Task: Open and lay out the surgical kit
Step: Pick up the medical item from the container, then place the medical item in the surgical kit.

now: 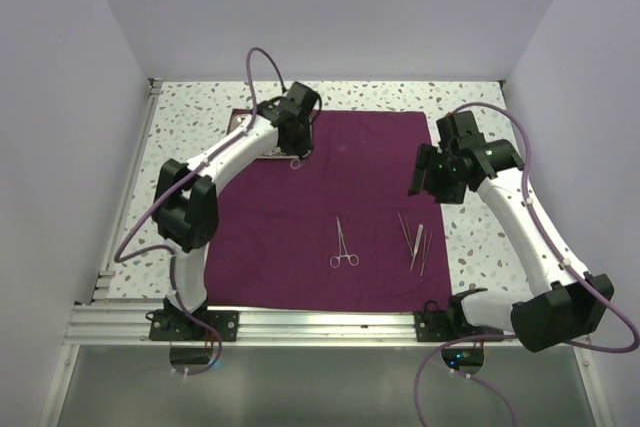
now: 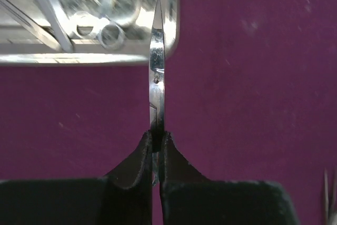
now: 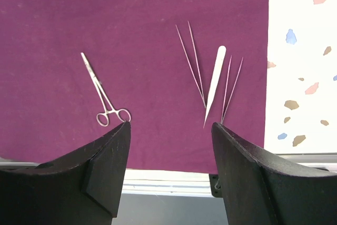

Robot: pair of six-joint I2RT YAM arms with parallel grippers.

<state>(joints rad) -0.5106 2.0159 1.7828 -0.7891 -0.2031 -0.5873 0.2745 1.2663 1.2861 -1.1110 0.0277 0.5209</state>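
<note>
The cloth wrap (image 1: pixel 330 177) lies spread flat, so unwrapping looks done; I'd say the step in hand is laying out instruments. At the cloth's far left corner sits the steel tray (image 2: pixel 79 59). Just over the tray's edge the left gripper (image 2: pixel 158 140) is clamped on a pair of scissors (image 2: pixel 157 77). More ring-handled tools (image 2: pixel 100 31) wait in the tray. Near the cloth's front edge lie 1 ring-handled clamp (image 1: pixel 343 245) and 3 tweezers (image 1: pixel 415 242). The right gripper (image 3: pixel 171 130) hangs over the cloth's right side, fingers spread, holding nothing. Next, the scissors need carrying to bare cloth beside the clamp and setting flat.
</note>
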